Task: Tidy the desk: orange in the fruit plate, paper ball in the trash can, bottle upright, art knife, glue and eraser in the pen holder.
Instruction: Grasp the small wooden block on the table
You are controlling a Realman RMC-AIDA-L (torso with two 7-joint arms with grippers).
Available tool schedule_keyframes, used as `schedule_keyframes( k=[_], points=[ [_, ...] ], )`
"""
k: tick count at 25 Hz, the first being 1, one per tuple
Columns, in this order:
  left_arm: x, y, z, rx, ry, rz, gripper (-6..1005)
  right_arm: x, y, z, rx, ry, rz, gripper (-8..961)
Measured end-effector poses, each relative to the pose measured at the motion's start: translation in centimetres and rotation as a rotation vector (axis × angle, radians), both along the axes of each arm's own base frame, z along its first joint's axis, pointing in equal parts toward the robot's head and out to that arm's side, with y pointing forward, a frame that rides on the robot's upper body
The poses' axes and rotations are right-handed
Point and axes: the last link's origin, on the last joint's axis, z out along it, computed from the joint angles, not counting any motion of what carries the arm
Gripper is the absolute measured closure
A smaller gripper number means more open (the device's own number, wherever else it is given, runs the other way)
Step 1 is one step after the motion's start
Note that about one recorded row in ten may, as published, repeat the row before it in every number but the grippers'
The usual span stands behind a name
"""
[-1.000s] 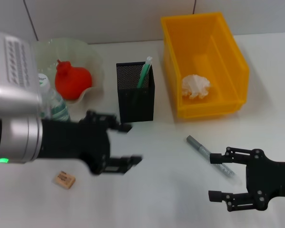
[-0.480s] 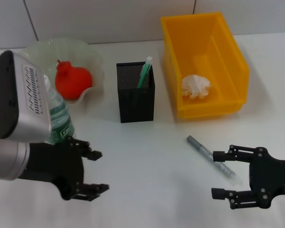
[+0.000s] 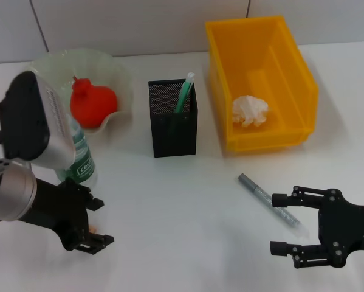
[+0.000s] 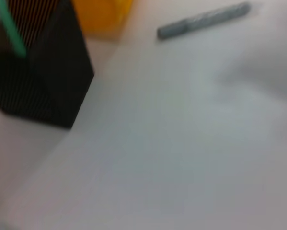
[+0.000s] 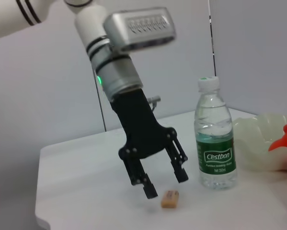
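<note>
The left gripper, jaws spread wide, is seen poised just above the small tan eraser in the right wrist view, beside the upright clear plastic bottle. The right gripper is held released near the grey art knife.

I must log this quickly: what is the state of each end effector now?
Left end effector: open, empty, just above the eraser.
Right end effector: open, empty, beside the knife.
</note>
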Motion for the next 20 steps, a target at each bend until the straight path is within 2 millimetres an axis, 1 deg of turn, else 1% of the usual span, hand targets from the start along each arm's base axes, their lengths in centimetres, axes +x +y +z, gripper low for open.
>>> schedule_keyframes(
  k=[3, 4, 20],
  points=[
    [-0.3, 0.2, -0.2, 0.0, 0.012, 0.019, 316, -0.1, 0.0, -0.1, -0.001, 0.002, 0.001, 136],
    [-0.9, 0.8, -0.6, 0.0, 0.049, 0.066, 316, -0.1, 0.0, -0.1, -0.001, 0.002, 0.001, 136],
    [-2.4, 1.4, -0.6, 0.023, 0.127, 0.092, 317, -0.2, 0.1, -0.3, -0.003, 0.008, 0.002, 136]
  ],
)
